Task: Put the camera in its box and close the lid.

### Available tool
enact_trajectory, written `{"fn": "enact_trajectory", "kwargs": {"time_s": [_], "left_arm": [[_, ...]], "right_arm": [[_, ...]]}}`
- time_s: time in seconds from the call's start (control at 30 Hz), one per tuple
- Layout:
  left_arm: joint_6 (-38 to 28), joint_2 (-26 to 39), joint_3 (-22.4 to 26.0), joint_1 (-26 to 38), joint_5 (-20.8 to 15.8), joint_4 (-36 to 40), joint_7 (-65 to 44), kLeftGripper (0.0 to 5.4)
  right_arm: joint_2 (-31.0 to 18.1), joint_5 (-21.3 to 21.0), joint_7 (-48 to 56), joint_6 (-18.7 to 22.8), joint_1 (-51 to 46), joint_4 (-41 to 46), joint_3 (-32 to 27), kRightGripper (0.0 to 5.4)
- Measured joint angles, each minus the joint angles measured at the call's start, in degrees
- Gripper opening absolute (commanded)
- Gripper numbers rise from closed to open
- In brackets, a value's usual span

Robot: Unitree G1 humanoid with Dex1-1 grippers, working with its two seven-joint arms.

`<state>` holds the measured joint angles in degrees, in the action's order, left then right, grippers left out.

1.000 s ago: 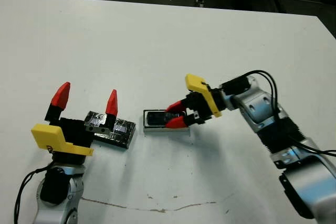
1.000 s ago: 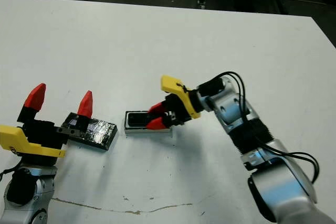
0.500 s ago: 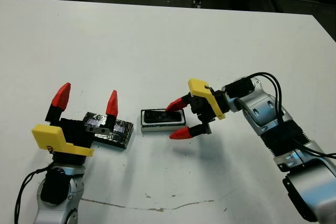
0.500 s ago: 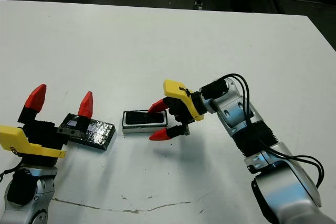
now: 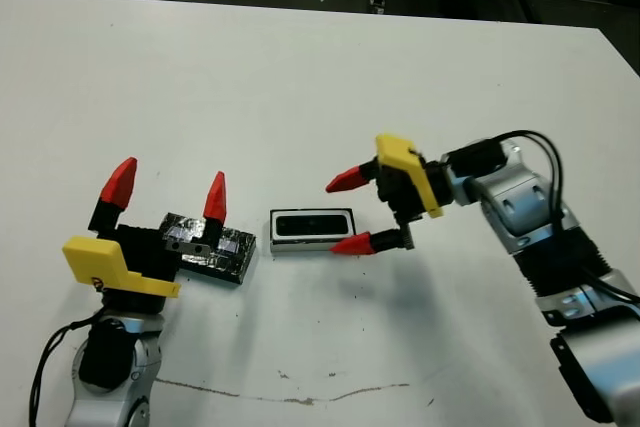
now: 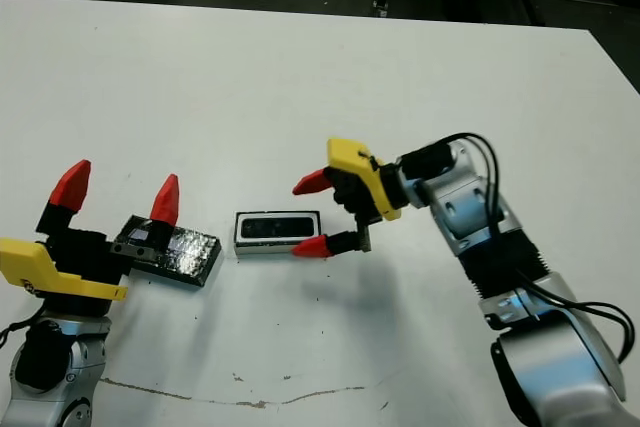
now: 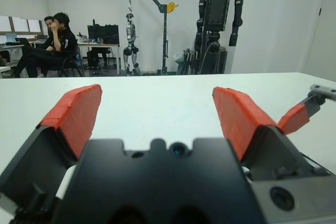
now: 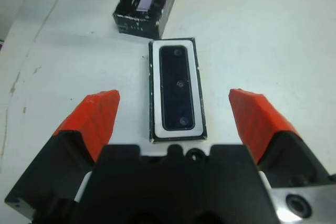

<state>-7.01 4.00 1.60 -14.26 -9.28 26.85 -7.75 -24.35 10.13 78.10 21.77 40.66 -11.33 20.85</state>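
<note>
Right gripper (image 5: 351, 213) spread wide, empty, just right of the box (image 5: 311, 229); near fingertip almost at the box's right end, far fingertip up off it. Camera (image 8: 178, 87) lies flat inside the box, white rim showing all round it. Left gripper (image 5: 167, 197) also spread, empty, hovering over the near-left part of the lid (image 5: 212, 247). Lid sits flat on the table (image 5: 300, 77), just left of the box with a narrow gap, not touching, slightly skewed to it. Box top uncovered. Room: far half of the table bare out to its far edge, and open surface near the box down to a thin dark scuff line (image 5: 290, 397). Count: one camera, one box, one lid, two grippers.
</note>
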Motion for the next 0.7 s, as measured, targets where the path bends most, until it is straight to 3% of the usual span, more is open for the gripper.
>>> {"fn": "enact_trajectory", "kwargs": {"time_s": [0.23,0.47,0.7], "left_arm": [[0.00,-0.02,-0.34,0.20,0.50,-0.02,0.08,5.40],[0.08,-0.10,-0.49,-0.02,0.41,0.16,0.10,5.40],[0.18,0.55,0.53,-0.62,-0.15,0.52,-0.31,5.40]], "right_arm": [[-2.27,2.47,-1.28,2.89,-0.82,5.04,-3.50,5.39],[-1.64,8.95,-13.72,8.13,-7.17,13.49,-13.80,5.39],[2.50,11.28,-33.13,8.14,-23.24,28.19,-24.56,4.47]]}}
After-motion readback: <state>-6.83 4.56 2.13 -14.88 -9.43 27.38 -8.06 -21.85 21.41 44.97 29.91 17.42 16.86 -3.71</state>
